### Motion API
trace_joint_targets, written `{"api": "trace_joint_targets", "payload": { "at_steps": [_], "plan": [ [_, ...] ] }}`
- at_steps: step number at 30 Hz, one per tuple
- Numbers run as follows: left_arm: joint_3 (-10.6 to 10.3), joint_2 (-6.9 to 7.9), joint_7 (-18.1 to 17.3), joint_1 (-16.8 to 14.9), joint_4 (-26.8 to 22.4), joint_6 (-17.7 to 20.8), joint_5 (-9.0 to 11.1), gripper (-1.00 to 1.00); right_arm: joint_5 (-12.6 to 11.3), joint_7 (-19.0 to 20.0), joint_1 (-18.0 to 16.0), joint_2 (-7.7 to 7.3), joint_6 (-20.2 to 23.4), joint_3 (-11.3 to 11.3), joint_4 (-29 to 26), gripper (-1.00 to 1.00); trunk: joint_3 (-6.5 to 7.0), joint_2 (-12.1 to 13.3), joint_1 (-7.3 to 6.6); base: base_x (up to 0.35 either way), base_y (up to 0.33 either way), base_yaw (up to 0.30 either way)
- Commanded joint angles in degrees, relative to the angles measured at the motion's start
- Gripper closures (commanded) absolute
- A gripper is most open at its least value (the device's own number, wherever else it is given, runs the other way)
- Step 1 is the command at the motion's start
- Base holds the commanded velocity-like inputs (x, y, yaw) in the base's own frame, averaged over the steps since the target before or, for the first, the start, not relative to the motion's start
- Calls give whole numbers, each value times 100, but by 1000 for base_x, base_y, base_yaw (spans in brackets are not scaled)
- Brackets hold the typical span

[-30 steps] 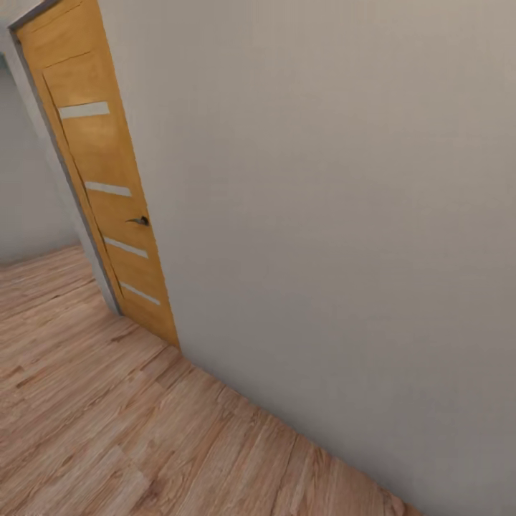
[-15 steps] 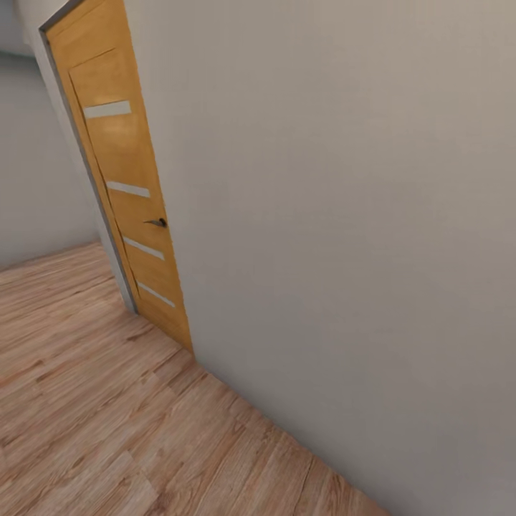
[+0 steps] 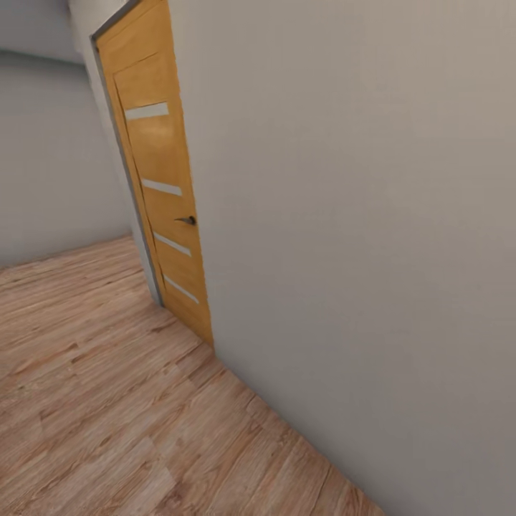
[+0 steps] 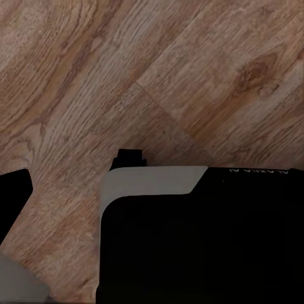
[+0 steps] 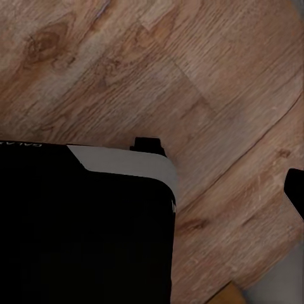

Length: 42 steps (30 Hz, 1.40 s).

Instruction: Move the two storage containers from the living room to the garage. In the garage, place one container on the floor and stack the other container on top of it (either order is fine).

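**Wood planks and a plain wall as we roll past a door**

Light wood-plank flooring runs up to a flat grey-white wall, and we look down along it from the head camera. Set in that wall is an orange wood-panelled door, tall and narrow, with four pale horizontal strips across it and a small dark lever handle on the edge nearest the wall's long stretch. Beyond the door, a second pale wall meets the planks.

Both wrist cameras look straight down on the same grained, knotted planks. Under each sits a black, grey-edged part of our own body, with small pale lettering along its edge, too blurred to read. We cannot tell whether either gripper is open or closed. Around the door we see planks and wall, and no orange-red bin.
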Motion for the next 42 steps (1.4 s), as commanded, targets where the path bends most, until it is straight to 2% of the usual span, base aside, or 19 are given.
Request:
{"api": "trace_joint_targets", "payload": {
  "at_steps": [1,42],
  "plan": [
    [0,-1,3,-4,-1,8,29,-100,-56,-4,-7,5,-33,48,19,-100,-7,-5,1,0,0,269],
    [0,0,3,-4,-1,8,33,-100,-56,-4,-9,5,-56,48,20,-100,-7,-5,1,0,0,270]
  ]
}}
